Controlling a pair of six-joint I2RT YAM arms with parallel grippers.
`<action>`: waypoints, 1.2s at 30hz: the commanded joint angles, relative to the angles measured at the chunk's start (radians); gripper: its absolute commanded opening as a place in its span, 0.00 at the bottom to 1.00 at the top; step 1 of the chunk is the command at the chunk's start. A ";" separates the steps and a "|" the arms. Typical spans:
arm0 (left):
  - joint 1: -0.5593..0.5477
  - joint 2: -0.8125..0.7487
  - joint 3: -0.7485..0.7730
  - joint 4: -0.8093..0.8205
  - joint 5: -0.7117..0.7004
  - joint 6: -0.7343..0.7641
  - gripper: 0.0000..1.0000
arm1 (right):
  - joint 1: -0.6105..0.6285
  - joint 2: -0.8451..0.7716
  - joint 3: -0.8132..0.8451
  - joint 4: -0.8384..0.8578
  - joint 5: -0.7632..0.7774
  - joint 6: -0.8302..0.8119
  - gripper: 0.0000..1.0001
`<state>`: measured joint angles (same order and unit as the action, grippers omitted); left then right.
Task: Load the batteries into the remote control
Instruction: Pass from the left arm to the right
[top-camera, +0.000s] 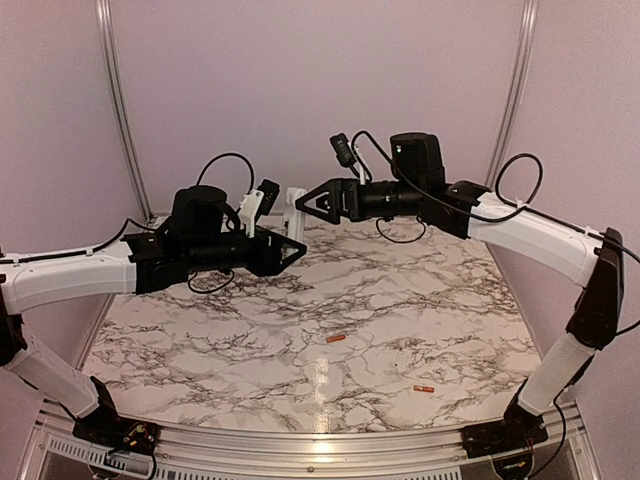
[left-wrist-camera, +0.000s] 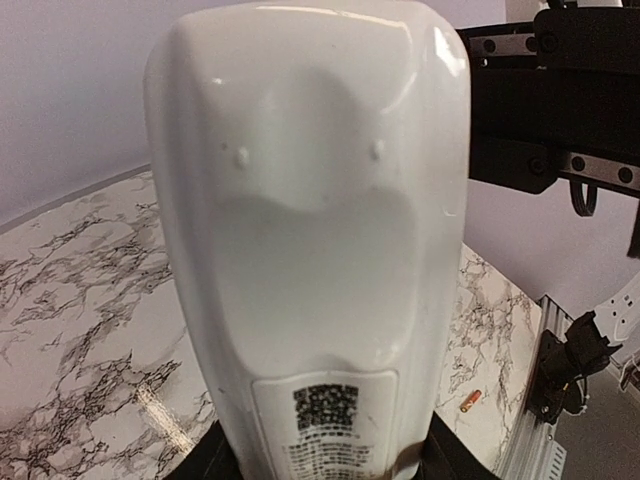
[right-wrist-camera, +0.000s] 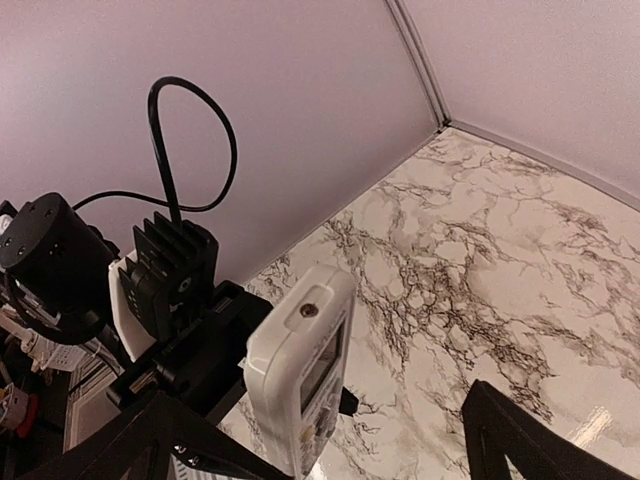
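Observation:
My left gripper (top-camera: 292, 248) is shut on the lower end of the white remote control (top-camera: 294, 212) and holds it in the air over the back of the table. In the left wrist view the remote's back (left-wrist-camera: 310, 220) fills the frame, with its label between my left gripper's jaws (left-wrist-camera: 322, 462). My right gripper (top-camera: 303, 205) is open, and the remote's top end (right-wrist-camera: 300, 360), display side showing, sits between its spread fingers (right-wrist-camera: 335, 450). Two orange-red batteries lie on the marble, one mid-table (top-camera: 336, 339) and one nearer the right front (top-camera: 423, 388); one also shows in the left wrist view (left-wrist-camera: 470, 401).
The marble table top (top-camera: 200, 340) is bounded by pale walls with aluminium rails (top-camera: 118, 90) at the back corners. The left wrist camera and its cable (right-wrist-camera: 165, 270) stand close behind the remote.

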<state>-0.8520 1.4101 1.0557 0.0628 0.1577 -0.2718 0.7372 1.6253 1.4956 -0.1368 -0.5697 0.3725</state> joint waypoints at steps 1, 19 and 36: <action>-0.006 0.038 0.060 -0.048 -0.053 0.005 0.17 | 0.003 0.044 0.062 -0.051 0.050 0.055 0.98; -0.041 0.138 0.150 -0.093 -0.112 -0.017 0.12 | 0.004 0.121 0.101 -0.054 0.184 0.126 0.57; -0.051 0.166 0.189 -0.126 -0.142 -0.022 0.13 | 0.003 0.147 0.099 -0.051 0.179 0.128 0.28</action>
<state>-0.8940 1.5799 1.2072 -0.0727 0.0135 -0.3035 0.7376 1.7580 1.5612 -0.1844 -0.4114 0.4988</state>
